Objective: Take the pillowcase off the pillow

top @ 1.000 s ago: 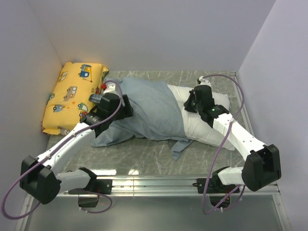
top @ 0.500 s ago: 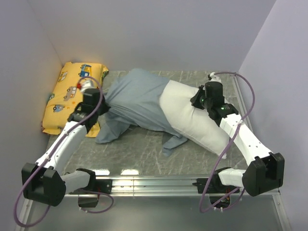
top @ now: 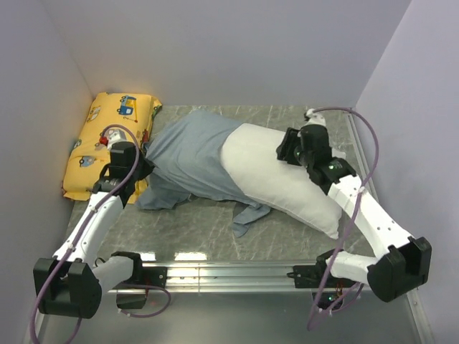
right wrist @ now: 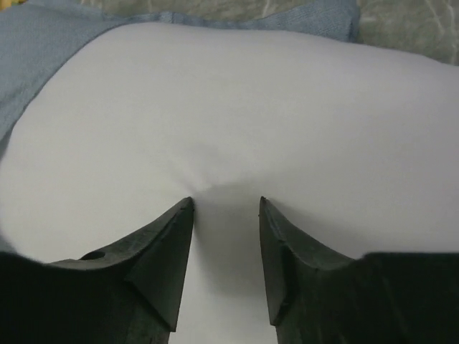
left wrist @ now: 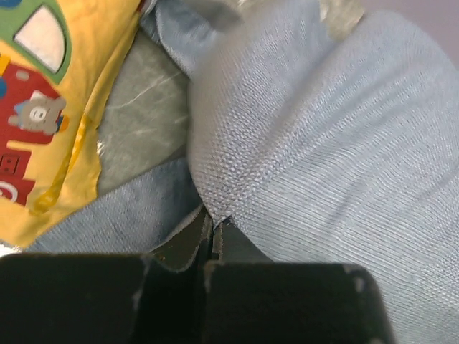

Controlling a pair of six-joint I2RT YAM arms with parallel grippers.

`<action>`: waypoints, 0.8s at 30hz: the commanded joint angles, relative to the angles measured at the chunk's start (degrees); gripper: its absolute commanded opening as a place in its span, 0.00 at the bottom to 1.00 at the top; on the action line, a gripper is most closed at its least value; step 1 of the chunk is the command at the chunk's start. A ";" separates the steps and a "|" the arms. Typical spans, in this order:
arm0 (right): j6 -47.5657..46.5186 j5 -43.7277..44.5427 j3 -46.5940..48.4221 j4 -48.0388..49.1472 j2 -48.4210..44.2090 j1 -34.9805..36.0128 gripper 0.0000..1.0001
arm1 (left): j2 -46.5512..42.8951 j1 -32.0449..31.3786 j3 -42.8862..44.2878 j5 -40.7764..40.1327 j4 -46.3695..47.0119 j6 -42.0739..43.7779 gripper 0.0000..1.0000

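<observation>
The blue-grey pillowcase [top: 192, 154] still covers the left end of the white pillow [top: 287, 183], which lies bare from the middle to the right. My left gripper [top: 145, 169] sits at the case's left end, beside the yellow pillow. In the left wrist view its jaws [left wrist: 215, 221] are shut on a pinch of the pillowcase [left wrist: 323, 143]. My right gripper [top: 282, 153] is lifting off the bare pillow. In the right wrist view it [right wrist: 226, 204] stands open, both tips just above the white pillow [right wrist: 229, 107] with nothing pinched between them.
A yellow pillow printed with cartoon cars [top: 107, 147] lies against the left wall, touching the left arm's wrist; it also shows in the left wrist view [left wrist: 43, 107]. A loose flap of the case [top: 249, 215] trails on the marbled table [top: 201, 233]. Walls close in on three sides.
My left gripper shut on the pillowcase and drew it left, baring more white pillow. My right gripper has opened on the pillow, which shifted and turned.
</observation>
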 commanded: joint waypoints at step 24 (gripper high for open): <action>4.39 45.35 -7.65 -10.39 9.61 40.58 0.37 | -0.65 -11.11 -3.29 -9.27 5.00 0.50 0.00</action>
